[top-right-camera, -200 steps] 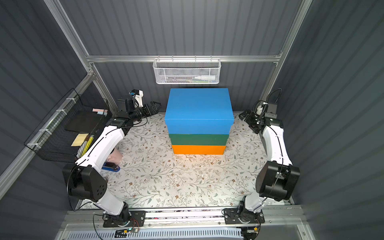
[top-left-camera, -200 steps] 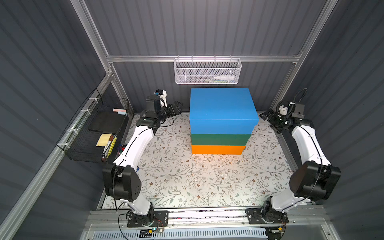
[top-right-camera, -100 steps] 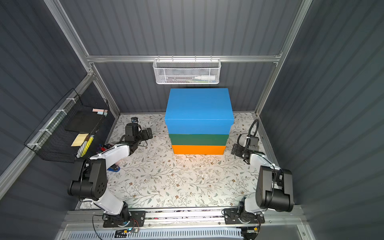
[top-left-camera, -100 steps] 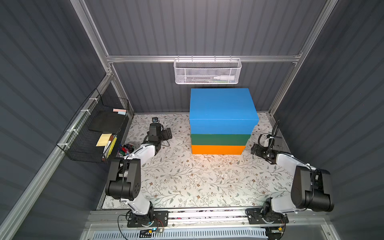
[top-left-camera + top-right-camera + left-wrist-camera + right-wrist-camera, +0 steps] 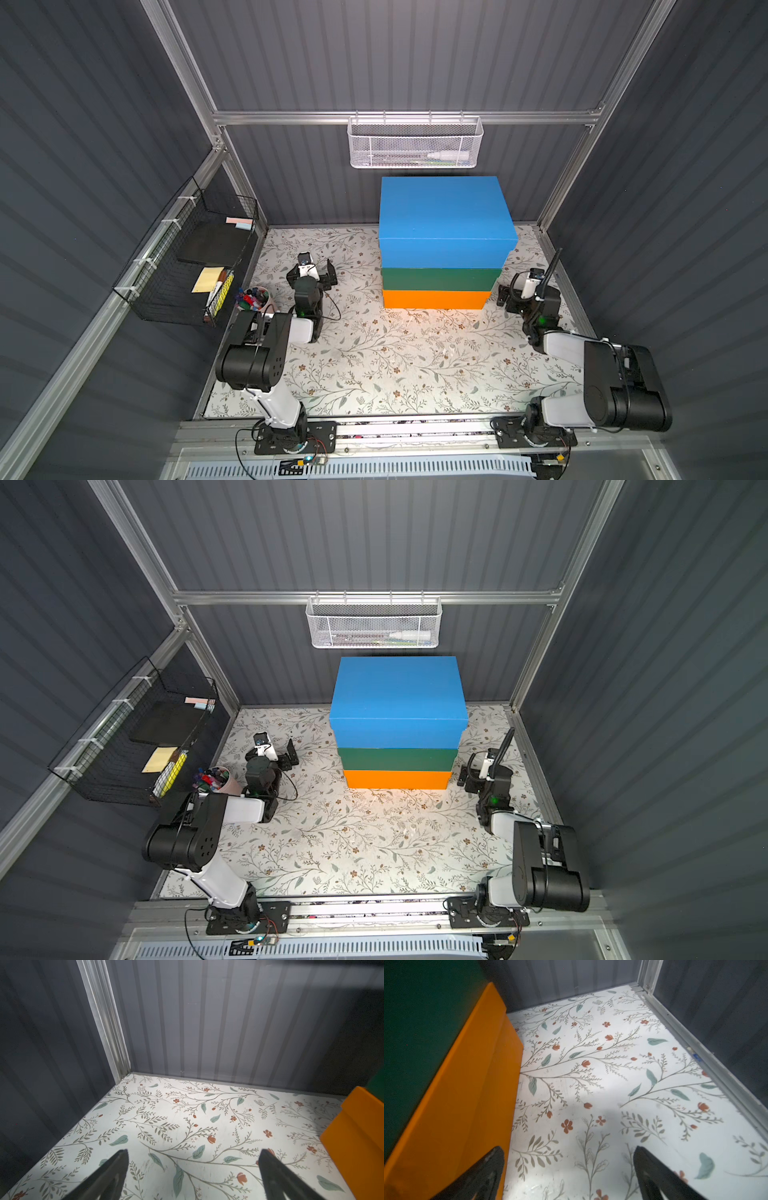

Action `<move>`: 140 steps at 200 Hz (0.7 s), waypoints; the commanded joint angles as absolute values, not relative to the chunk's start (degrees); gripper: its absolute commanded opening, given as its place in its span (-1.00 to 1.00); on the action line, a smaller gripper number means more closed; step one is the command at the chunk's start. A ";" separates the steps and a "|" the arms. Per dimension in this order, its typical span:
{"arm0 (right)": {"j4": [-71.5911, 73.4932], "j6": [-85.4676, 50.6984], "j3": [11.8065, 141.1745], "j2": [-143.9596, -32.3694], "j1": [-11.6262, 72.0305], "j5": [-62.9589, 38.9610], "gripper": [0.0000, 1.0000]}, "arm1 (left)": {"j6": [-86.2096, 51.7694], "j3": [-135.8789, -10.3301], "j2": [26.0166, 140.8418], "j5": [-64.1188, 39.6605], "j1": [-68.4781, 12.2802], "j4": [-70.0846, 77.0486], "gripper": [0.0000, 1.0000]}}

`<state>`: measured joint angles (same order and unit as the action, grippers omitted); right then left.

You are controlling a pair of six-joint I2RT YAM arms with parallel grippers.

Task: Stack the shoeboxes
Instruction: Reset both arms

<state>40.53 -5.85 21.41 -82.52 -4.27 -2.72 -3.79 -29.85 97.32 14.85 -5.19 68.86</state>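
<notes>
Left jaws and right jaws gape empty; shoeboxes [image 5: 444,216] stand stacked between them, marker cup [image 5: 253,297] to the left of left jaws.

Stack of shoeboxes [image 5: 444,249] at rear of table [image 5: 395,357], between left pincer [image 5: 193,1152] and right pincer [image 5: 568,1150]

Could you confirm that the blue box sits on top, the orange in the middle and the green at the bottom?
No: both top views show the green box in the middle, the orange box at the bottom, the blue box on top.
</notes>
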 commanded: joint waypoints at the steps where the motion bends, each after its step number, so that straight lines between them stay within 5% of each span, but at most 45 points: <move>1: 55.05 -1.61 19.01 -86.78 -1.78 0.22 0.98 | -0.04 -25.22 98.53 14.45 -5.54 85.55 0.99; 32: 43.41 -4.37 22.93 -84.39 -1.62 3.36 0.98 | -1.95 -27.11 97.45 11.86 -5.54 80.31 0.99; 140: 42.00 -2.81 24.95 -85.99 -0.90 2.50 0.98 | -1.58 -27.54 98.08 10.97 -5.36 80.50 0.99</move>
